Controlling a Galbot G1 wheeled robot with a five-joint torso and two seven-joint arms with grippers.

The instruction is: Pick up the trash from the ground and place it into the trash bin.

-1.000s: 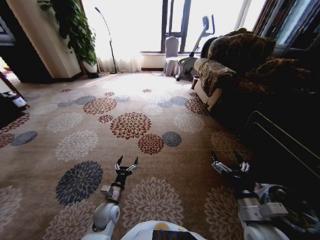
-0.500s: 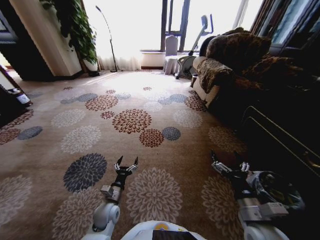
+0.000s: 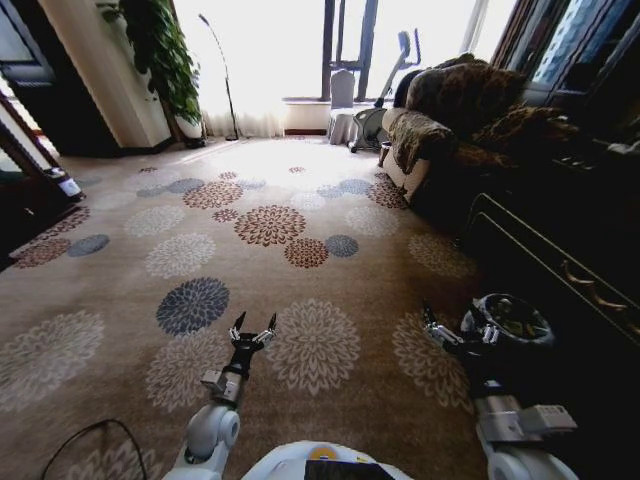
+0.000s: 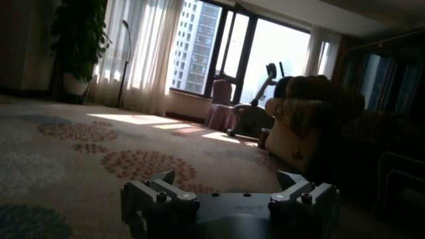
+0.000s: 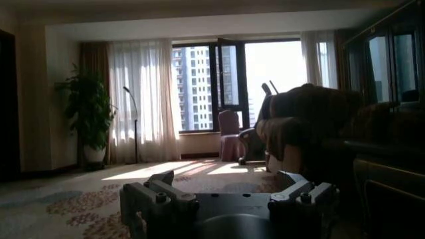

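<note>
Left gripper open above floral carpet, right gripper open beside trash bin, sofa ahead

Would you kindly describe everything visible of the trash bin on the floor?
The trash bin is a small round black bucket with a whitish, shiny plastic liner folded over its rim. It stands upright on the patterned carpet, close beside the dark cabinet, just past the right gripper, which hangs open near it. Its inside looks dark, with some yellowish-green scraps visible.
</note>
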